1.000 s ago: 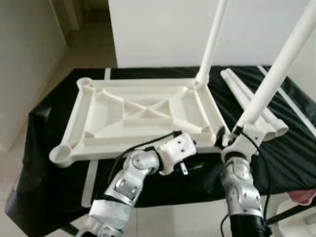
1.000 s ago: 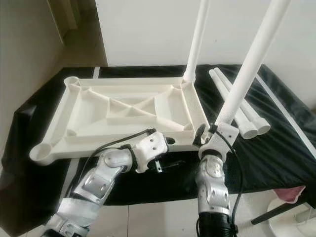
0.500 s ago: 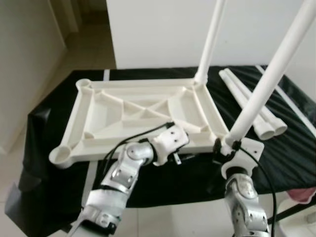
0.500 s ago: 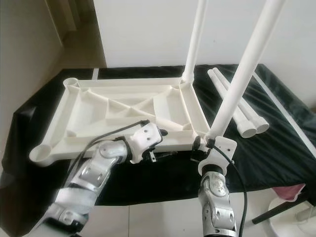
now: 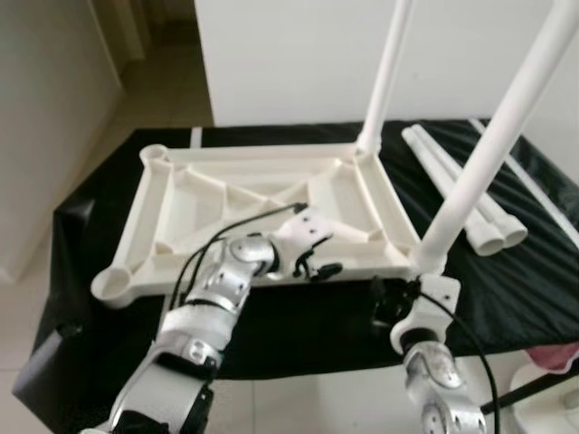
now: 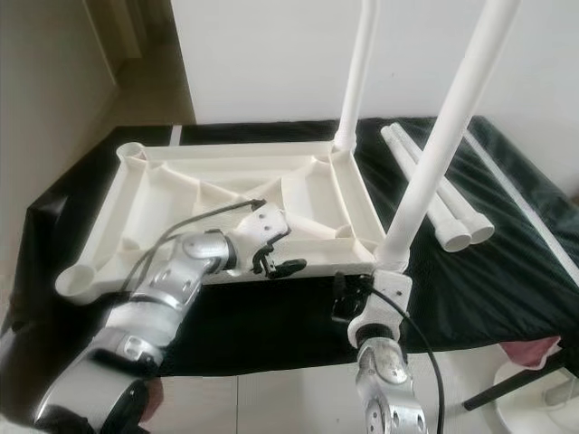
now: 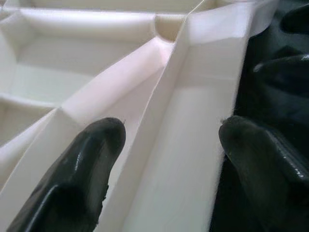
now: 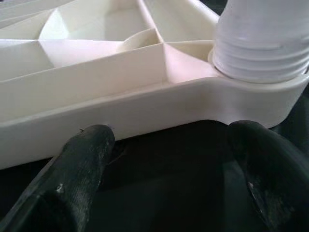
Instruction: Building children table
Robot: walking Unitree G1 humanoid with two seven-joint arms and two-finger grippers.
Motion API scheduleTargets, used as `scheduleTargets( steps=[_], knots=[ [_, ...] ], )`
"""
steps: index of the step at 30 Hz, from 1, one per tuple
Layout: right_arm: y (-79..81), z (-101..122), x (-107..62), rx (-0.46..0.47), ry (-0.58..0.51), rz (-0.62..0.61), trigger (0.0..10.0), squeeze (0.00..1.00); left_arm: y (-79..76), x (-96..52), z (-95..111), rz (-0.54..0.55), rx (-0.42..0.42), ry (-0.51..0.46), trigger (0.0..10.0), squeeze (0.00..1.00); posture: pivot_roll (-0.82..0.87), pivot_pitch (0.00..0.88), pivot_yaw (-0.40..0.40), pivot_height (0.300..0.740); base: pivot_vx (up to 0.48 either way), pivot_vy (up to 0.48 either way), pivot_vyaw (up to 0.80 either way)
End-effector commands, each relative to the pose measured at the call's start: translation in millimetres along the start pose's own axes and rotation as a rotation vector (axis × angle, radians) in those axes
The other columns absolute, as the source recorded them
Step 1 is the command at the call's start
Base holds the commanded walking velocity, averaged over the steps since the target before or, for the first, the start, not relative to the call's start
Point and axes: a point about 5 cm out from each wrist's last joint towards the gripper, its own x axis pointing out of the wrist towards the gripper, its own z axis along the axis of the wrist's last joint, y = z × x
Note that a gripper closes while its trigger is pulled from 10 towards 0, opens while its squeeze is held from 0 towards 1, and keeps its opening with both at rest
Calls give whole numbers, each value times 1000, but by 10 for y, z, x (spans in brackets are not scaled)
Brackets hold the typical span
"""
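The cream table top [image 5: 181,212] lies upside down on a black-covered table [image 5: 308,325]. One white leg [image 5: 387,72] stands in its far right corner, and another leg [image 5: 488,154] stands in the near right corner, its threaded end [image 8: 260,43] seated in the socket. Two loose legs [image 5: 461,194] lie to the right. My left gripper [image 5: 312,267] is open, with its fingers [image 7: 91,159] either side of the top's near rim [image 7: 183,159]. My right gripper [image 5: 384,298] is open, low in front of the near right corner and clear of the leg.
Two open sockets [image 5: 113,285] [image 5: 154,152] sit at the top's left corners. A flat white stripe runs along the cloth's right side. A white wall [image 5: 298,54] rises behind the table. A white stand [image 5: 552,389] and something pink are on the floor at the lower right.
My right gripper has left the base of the near right leg and dropped back toward the table's front edge. My left gripper has moved forward onto the top's near rim.
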Motion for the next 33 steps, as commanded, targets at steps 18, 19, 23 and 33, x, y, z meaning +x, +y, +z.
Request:
scheduleTargets(
  steps=[18,19,23,33],
  knots=[
    [74,93,-110,-9,-71,153,10000,0,569,-149,-45,580,-164,37,10000,0,-28,0,36,740,0,0,0],
    [74,93,-110,-9,-71,153,10000,0,569,-149,-45,580,-164,37,10000,0,-28,0,36,740,0,0,0],
    [31,123,-105,-26,-86,133,10000,0,560,-157,-49,539,-137,12,10000,0,-25,0,33,740,0,0,0],
    [-100,221,-72,-40,-138,67,10000,0,773,-449,-264,647,-100,36,10000,0,-23,0,34,740,0,0,0]
  ],
)
